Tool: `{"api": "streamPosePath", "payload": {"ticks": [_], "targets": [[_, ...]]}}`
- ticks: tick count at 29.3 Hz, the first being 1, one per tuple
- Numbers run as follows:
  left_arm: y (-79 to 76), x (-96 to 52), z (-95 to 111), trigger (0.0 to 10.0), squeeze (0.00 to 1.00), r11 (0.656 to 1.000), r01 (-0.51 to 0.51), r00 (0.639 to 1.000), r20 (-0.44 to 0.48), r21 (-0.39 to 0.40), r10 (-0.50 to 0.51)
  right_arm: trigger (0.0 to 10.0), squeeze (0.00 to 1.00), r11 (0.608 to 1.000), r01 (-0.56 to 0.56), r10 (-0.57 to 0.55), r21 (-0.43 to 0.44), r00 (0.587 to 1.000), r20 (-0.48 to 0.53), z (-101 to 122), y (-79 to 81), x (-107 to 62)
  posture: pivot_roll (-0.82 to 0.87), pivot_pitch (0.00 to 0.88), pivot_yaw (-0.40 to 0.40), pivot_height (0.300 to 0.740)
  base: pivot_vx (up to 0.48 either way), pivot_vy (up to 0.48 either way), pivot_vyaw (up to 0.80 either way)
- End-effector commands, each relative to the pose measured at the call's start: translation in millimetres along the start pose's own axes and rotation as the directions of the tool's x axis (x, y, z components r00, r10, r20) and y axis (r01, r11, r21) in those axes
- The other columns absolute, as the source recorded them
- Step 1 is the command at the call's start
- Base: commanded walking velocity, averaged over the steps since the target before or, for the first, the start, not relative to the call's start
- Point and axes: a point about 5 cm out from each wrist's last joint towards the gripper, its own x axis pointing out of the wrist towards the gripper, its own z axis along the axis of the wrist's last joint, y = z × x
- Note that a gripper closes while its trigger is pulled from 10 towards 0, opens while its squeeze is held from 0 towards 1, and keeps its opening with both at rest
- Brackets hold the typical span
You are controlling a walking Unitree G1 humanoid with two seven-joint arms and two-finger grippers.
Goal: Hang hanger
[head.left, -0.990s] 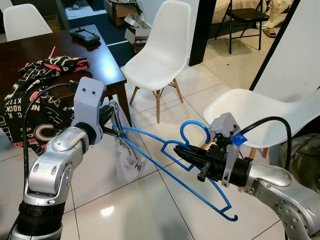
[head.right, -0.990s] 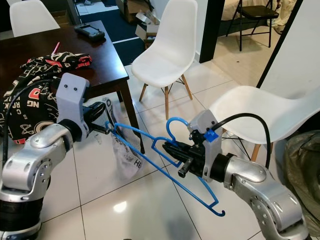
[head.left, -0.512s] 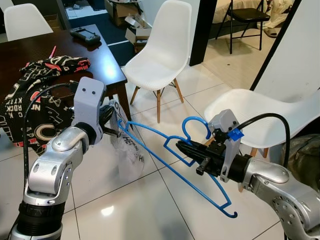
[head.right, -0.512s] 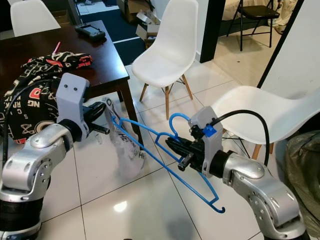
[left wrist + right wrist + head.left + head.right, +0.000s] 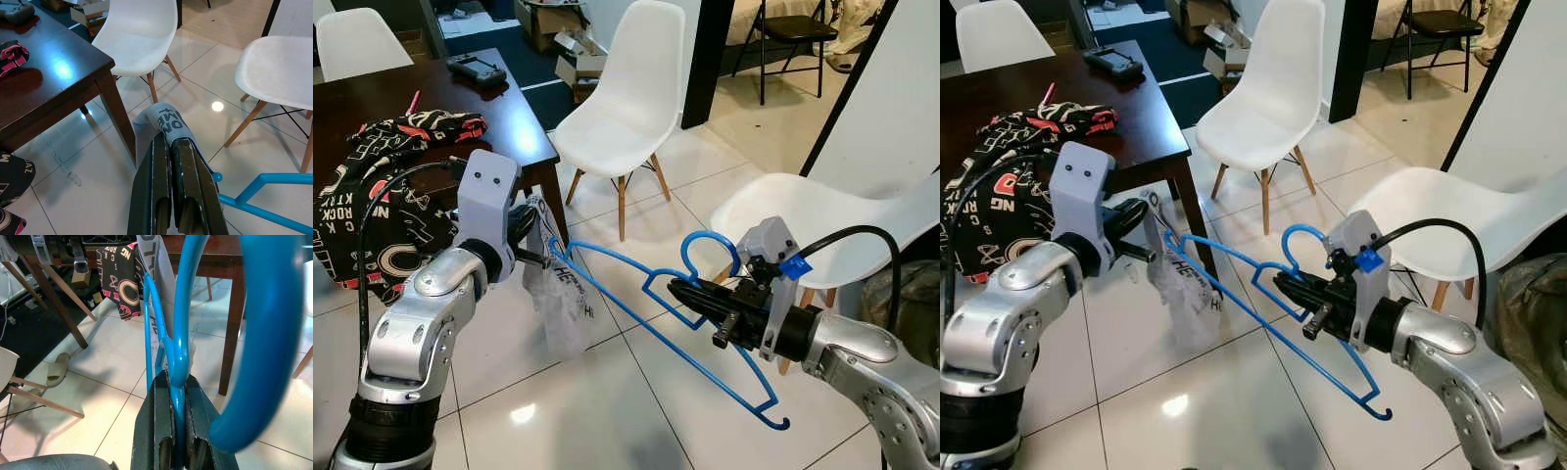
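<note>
Right gripper (image 5: pixel 690 294): clamped on blue hanger (image 5: pixel 646 299) near its hook, steadying it.
Left gripper (image 5: pixel 536 257): pinching the grey cloth (image 5: pixel 166 122) (garment staying draped).

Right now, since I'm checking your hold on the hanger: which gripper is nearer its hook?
Right. The right gripper clamps the hanger just below the hook; the left gripper pinches fabric at its far end.
</note>
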Motion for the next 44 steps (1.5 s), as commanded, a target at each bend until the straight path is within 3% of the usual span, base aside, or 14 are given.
{"api": "streamPosePath", "payload": {"ticks": [1, 32, 44], "targets": [[0.8, -2.6, -1.2, 10.0, 0.0, 1.0, 0.005, 1.0, -0.012, 0.011, -0.005, 10.0, 0.0, 1.0, -0.011, 0.011, -0.001, 1.0, 0.018, 1.5, 2.1, 0.4, 0.04, 0.185, 0.058, 0.74, 0.0, 0.0, 0.0], [1.1, -3.5, -3.3, 10.0, 0.0, 1.0, 0.005, 1.0, -0.017, 0.017, -0.005, 10.0, 0.0, 1.0, -0.009, 0.009, -0.003, 0.999, 0.041, 3.0, -3.7, -4.5, 0.04, 0.18, 0.055, 0.74, 0.0, 0.0, 0.0], [1.9, -3.7, -2.3, 10.0, 0.0, 1.0, 0.006, 1.0, -0.015, 0.021, -0.005, 10.0, 0.0, 1.0, 0.011, -0.011, -0.008, 1.0, 0.007, -2.5, -8.5, -8.7, 0.04, 0.18, 0.055, 0.74, 0.0, 0.0, 0.0]]}}
